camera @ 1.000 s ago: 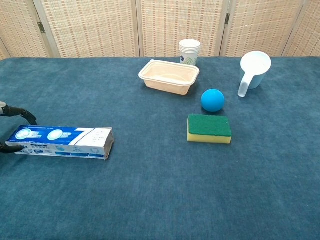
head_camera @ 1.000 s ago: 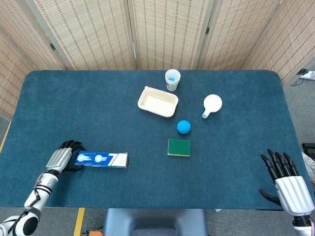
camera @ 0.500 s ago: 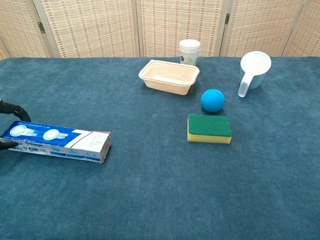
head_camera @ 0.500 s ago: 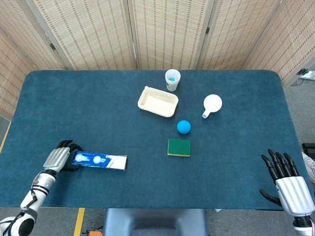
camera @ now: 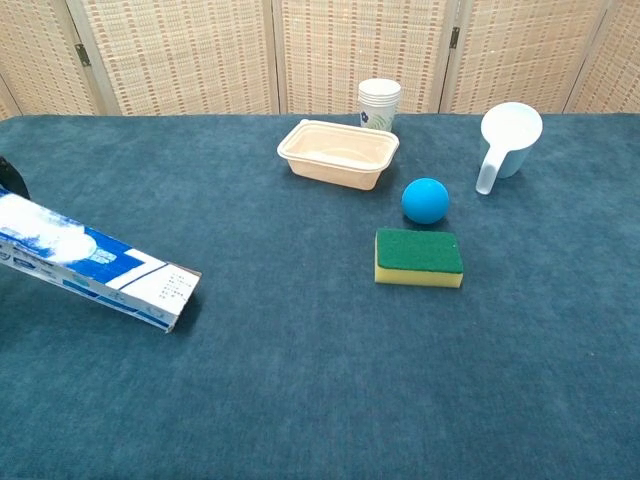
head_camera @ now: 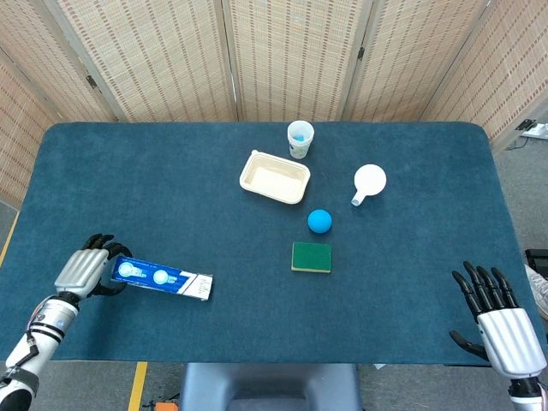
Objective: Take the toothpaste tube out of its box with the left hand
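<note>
So we've got the toothpaste box [head_camera: 160, 277] in our left hand [head_camera: 79, 270], fingers wrapped around its left end, dark fingertips curling over the top and bottom edges. The box sits well to the left of the green sponge [head_camera: 311, 257], near the table's front-left corner. Its long axis runs roughly left-right, tilted so the free end points toward the sponge and slightly toward the front edge. In the chest view the held end of the box [camera: 90, 265] is raised and the far end dips toward the cloth; we can't tell whether it touches.

The thing that matters: the end we're gripping is the left one, and the other end faces right, toward the sponge. No tube is showing, and we can't tell if either flap is open. So the tube most likely has to come out the sponge-side end, which means our left hand is at the wrong end for pulling.

Our right hand [head_camera: 495, 315] is well right of the sponge by the table's front edge, fingers spread, holding nothing, so the left is clearly the nearer one.

Room looks fine: bare blue cloth between box and sponge. The blue ball [head_camera: 319, 221], the takeaway tray [head_camera: 274, 177], the paper cup [head_camera: 300, 138] and the white scoop [head_camera: 368, 182] all sit behind the sponge. Only the table's front-left corner is tight.
</note>
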Robot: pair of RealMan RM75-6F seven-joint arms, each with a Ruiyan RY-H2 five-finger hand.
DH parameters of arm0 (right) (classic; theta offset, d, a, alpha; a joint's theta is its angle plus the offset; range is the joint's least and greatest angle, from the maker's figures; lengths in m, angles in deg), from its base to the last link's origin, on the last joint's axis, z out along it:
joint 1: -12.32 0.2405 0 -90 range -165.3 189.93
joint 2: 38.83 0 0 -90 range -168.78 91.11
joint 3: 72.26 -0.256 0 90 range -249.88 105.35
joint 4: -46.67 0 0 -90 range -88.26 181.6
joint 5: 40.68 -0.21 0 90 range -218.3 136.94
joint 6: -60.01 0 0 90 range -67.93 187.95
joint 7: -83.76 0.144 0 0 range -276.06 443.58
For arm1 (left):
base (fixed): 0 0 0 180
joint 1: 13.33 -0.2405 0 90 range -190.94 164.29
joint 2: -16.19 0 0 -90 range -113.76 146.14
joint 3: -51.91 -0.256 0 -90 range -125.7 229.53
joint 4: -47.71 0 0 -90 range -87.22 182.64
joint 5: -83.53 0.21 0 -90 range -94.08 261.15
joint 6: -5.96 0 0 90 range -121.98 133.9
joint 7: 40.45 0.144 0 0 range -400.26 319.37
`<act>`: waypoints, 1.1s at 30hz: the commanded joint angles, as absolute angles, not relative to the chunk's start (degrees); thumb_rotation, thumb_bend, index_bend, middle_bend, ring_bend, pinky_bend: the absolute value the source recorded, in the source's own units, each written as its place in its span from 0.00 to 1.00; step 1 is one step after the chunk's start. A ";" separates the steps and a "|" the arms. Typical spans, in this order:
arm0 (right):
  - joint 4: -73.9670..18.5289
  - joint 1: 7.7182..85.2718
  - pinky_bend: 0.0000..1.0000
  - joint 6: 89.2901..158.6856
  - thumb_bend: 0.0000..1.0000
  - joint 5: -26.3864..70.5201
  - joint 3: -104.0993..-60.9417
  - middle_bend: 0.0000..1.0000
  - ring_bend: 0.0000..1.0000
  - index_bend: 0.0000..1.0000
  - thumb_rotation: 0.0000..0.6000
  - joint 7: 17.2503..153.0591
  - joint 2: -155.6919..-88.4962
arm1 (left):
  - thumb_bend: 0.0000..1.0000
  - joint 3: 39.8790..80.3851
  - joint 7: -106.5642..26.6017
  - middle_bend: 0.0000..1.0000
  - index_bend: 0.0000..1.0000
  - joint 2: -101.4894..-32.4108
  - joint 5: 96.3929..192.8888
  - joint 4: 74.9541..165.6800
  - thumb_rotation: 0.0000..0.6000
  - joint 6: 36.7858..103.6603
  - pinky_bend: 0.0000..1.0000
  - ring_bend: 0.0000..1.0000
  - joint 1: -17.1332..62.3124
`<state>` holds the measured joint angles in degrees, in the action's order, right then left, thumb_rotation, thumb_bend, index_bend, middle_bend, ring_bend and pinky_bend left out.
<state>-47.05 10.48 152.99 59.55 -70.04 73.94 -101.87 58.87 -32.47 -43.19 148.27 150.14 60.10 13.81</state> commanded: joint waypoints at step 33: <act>-47.23 11.39 0.00 150.77 0.13 59.29 -69.95 0.00 0.00 0.00 1.00 72.02 -102.49 | 0.32 68.91 -54.20 0.32 0.40 -11.48 153.57 172.83 1.00 55.83 0.00 0.11 16.47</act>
